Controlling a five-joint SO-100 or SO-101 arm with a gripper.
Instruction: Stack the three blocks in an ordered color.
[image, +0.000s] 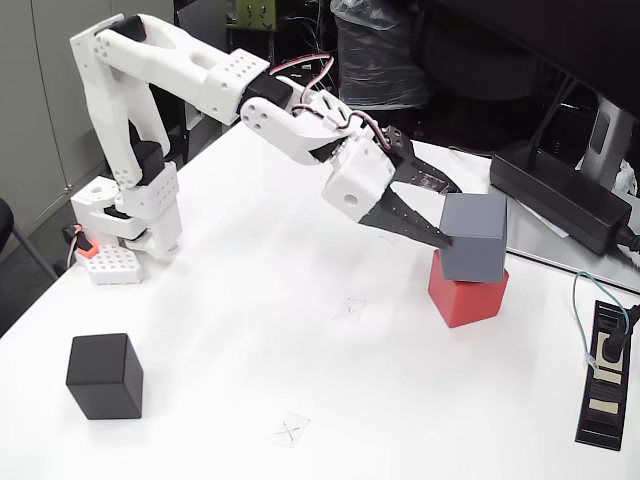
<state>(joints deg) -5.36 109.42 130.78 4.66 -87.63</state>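
**Grey block sits on red, tool clasped around it**

Grey block (474, 236) rests on top of the red block (466, 290) in the fixed view, toward the right side of the desk (300, 350), a little back from the middle. The grey one is turned slightly against the red one beneath it, so its edges do not line up, and the red one shows a little past it on the side toward the arm. Only the lower part of the red block shows below it.

The tool (447, 225) has its two dark fingers closed on the grey block: one finger (410, 222) runs along the near left face to the middle of the block's left edge, the other (428, 180) reaches its upper left edge. The white arm (200, 75) stretches across from its base near the desk's back left edge.

The black block (105, 376) stands alone close to the front left corner of the desk, well apart from the other two. Small pencilled crosses (290, 431) mark the desk surface between them.

At the right edge, a long black power brick (560, 195) lies behind the stack, and a flat black power strip (605, 385) with a plugged cable lies nearer the front right corner.
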